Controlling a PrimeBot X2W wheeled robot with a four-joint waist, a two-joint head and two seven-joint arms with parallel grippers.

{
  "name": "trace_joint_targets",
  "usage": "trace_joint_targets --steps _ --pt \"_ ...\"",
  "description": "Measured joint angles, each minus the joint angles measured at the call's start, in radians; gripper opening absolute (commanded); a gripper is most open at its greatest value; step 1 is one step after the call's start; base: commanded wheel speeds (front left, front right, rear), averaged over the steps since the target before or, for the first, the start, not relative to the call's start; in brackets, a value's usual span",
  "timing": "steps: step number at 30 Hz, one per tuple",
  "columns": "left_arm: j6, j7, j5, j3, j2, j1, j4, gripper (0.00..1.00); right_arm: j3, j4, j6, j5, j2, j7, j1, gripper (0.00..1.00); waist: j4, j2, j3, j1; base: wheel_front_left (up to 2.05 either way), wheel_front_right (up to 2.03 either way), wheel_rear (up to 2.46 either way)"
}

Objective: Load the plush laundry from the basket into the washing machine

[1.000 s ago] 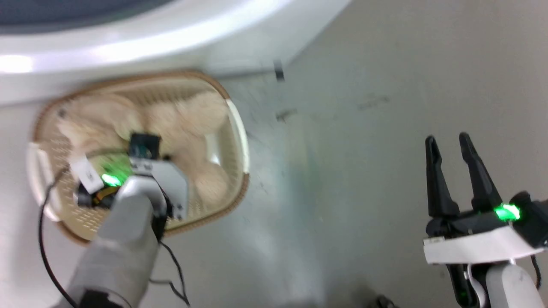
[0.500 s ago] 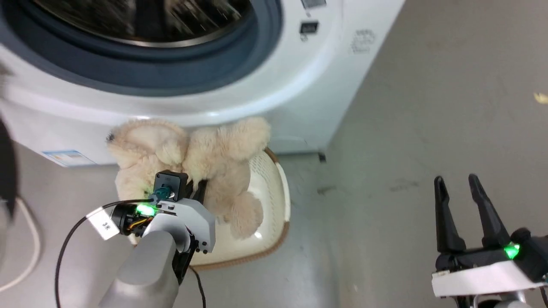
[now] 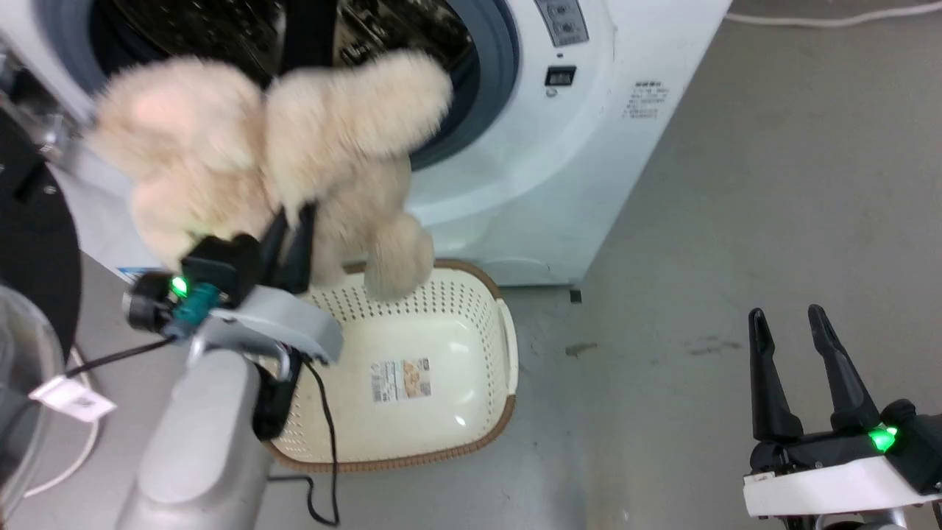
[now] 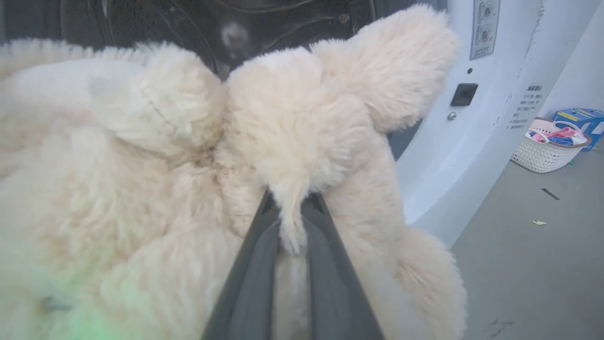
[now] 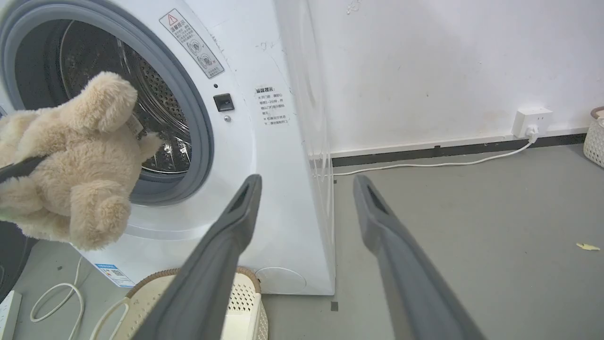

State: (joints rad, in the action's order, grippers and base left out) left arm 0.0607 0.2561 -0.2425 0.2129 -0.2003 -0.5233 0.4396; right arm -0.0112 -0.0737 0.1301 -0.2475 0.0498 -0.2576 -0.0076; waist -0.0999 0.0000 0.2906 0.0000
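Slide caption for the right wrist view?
Plush laundry held before the open washing machine, framed by the open right gripper.

The plush laundry [image 3: 221,147] is shaggy cream fur; the basket [image 3: 456,324], perforated smooth plastic; the washing machine [image 3: 589,169], glossy white with a shiny perforated steel drum [image 5: 160,89]

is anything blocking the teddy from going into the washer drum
Nothing visible does. The left gripper holds the plush laundry right before the open mouth of the washing machine; the basket sits below, out of the path.
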Motion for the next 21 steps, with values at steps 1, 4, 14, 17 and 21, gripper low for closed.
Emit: trace_joint_targets --steps 1,4,14,17,21 --pt "0.0 0.0 0.005 -0.008 -0.006 -0.001 -0.029 0.0 0.002 -0.001 0.0 -0.001 0.0 0.0 0.0 1.0 -0.004 0.0 0.009 0.0 0.0 0.0 0.0" --pt "0.0 0.0 0.013 -0.024 -0.021 -0.018 -0.081 0.0 0.009 -0.002 0.0 -0.007 0.0 0.0 -0.006 1.0 -0.019 0.0 0.041 0.0 0.0 0.0 0.0" --pt "0.0 -0.089 0.005 -0.079 -0.102 -0.292 -0.103 0.0 0.01 -0.024 0.0 -0.069 -0.001 0.0 -0.109 1.0 -0.094 0.0 0.194 0.0002 0.0 0.0 0.0" --pt "0.004 -0.142 0.014 -0.088 -0.152 -0.396 -0.102 0.0 -0.01 -0.027 -0.001 -0.114 0.0 0.0 -0.123 1.0 -0.123 0.0 0.253 0.0002 0.0 0.0 0.0" --pt "0.011 -0.202 0.023 -0.095 -0.197 -0.558 -0.053 0.0 0.006 -0.028 0.0 -0.096 0.0 0.0 -0.143 1.0 -0.158 0.0 0.333 0.0003 0.0 0.0 0.0"
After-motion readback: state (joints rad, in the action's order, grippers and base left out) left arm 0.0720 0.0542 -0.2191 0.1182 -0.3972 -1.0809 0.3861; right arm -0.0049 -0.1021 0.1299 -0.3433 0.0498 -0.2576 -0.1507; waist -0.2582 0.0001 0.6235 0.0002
